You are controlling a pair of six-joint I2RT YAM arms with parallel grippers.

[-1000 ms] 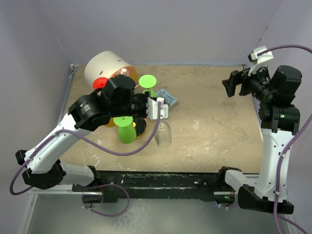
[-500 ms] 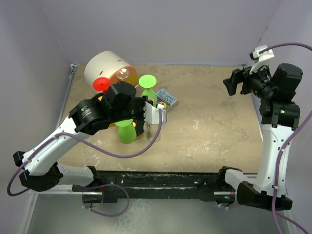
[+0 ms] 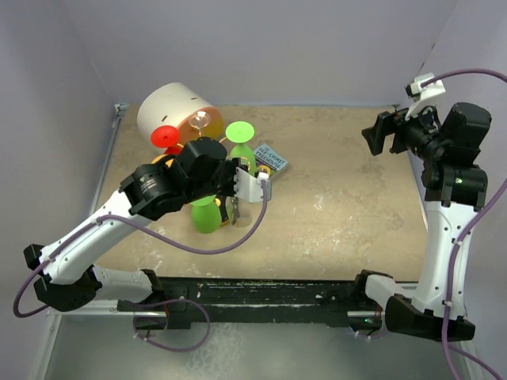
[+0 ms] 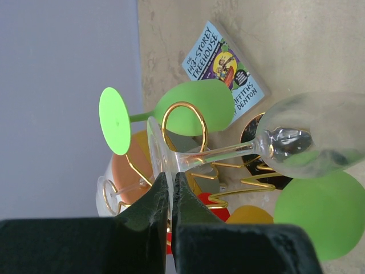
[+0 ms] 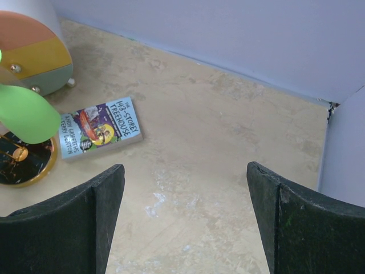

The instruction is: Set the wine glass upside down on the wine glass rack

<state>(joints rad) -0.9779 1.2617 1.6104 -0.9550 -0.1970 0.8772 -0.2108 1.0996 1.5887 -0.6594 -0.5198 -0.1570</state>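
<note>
Left of centre on the table (image 3: 341,198), your left arm (image 3: 150,190) has drawn in toward the gold wine glass rack (image 4: 183,104), bringing the clear wine glass (image 4: 308,137) in beside its looped arms. The left tool (image 4: 170,180) is clamped on the glass's foot, so hanging looks near. The right tool (image 5: 182,171) gapes empty, upper right.

Gold rack (image 5: 20,154), clear wine glass (image 4: 313,137)

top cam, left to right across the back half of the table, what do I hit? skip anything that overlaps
red glass foot → green glass foot → book → right gripper, open, above the table's right side. White cylinder left out: it overlaps the red foot.
</note>
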